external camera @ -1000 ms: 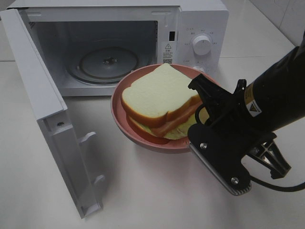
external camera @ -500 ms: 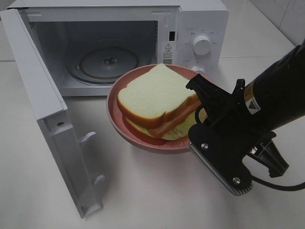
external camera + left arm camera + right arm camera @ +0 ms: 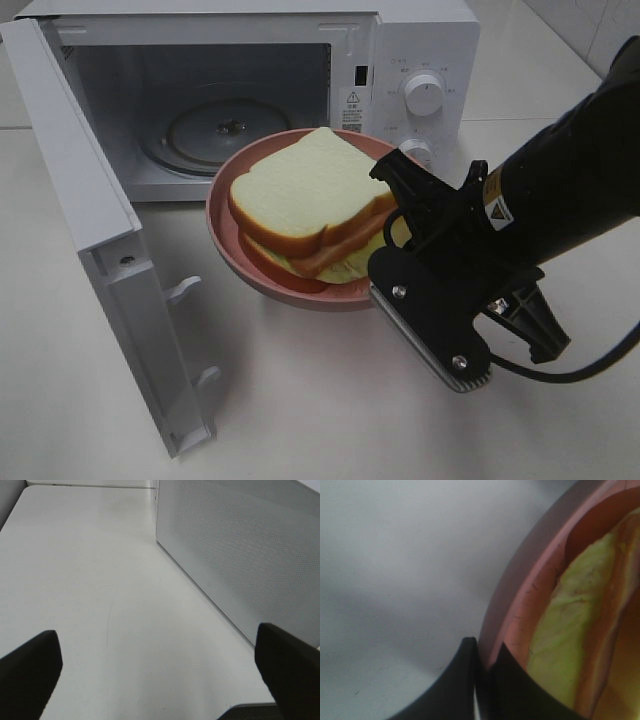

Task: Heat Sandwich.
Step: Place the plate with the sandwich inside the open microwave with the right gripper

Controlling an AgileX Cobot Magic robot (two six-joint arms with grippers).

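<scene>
White table [image 3: 300, 420]; right gripper [image 3: 486, 655] pinches pink plate [image 3: 216, 215] rim; thick white sandwich [image 3: 300, 185]; left gripper [image 3: 157, 635] agape, empty.

Black arm [image 3: 570, 180] (yellow label [image 3: 496, 205], silver screws [image 3: 399, 292]) with a black cable [image 3: 570, 372].

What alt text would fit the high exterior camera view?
The right gripper, shut on the rim of a pink plate, holds the sandwich in front of an open white microwave. Its door is swung out left.
</scene>
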